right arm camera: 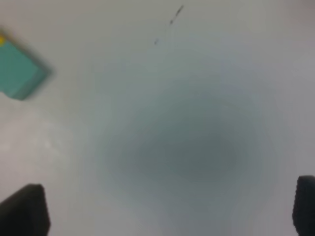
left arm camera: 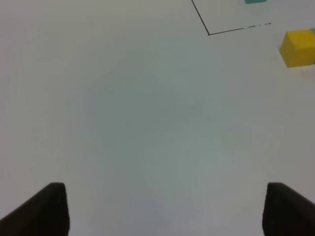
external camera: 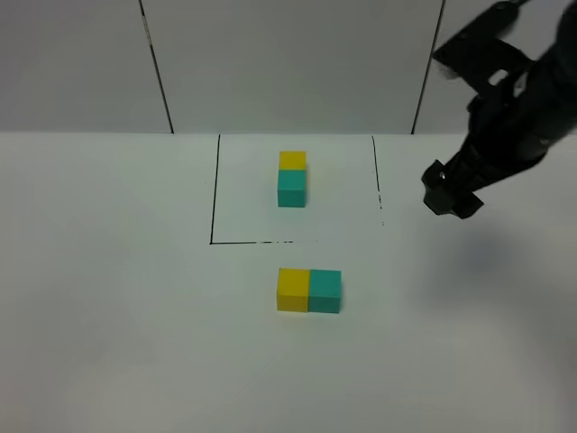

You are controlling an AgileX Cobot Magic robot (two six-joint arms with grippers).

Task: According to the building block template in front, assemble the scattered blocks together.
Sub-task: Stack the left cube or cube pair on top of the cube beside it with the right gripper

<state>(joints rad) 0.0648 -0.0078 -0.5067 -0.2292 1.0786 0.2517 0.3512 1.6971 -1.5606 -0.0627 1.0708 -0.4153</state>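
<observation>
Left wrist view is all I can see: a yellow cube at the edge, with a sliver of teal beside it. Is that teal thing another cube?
Observer: Yes. The high camera shows a teal cube flush against the yellow cube, side by side.
Operator: I see a corner of a black line. What is inside it?
Observer: The black outline holds the template: a second touching pair, yellow at the back and teal in front.
Operator: Is there another arm?
Observer: Yes. The right gripper hangs right of the outline, open and holding nothing.
</observation>
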